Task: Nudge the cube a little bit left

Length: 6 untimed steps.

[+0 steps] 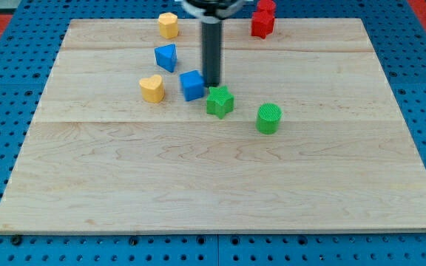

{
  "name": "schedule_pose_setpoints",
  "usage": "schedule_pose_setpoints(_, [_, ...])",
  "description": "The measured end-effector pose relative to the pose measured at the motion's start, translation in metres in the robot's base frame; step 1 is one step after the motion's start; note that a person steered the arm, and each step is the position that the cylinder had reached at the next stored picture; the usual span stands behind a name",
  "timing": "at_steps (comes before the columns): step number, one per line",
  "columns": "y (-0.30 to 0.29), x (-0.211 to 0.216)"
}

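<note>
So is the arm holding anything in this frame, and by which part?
Nothing is held. My tip only sits just right of the blue cube, above the green star.

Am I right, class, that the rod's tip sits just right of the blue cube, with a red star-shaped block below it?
Not quite. The star-shaped block is green, not red. The camera view shows my tip just right of the blue cube, the green star below it.

Blue cube: small, flat on wooden board, upper-middle area, slightly left of centre.
</note>
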State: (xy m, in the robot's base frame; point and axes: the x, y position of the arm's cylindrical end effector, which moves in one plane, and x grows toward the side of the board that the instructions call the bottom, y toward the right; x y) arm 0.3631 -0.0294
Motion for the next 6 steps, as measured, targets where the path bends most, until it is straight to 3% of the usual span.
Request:
schedule_pose_setpoints(1, [0.008, -0.005])
schedule_pose_setpoints(2, [-0.030, -0.017])
schedule_pose_setpoints(3, [-0.044, 0.029])
schedule_pose_setpoints(5, [-0.001, 0.066])
schedule_pose_setpoints(6, [-0.024, 0.082])
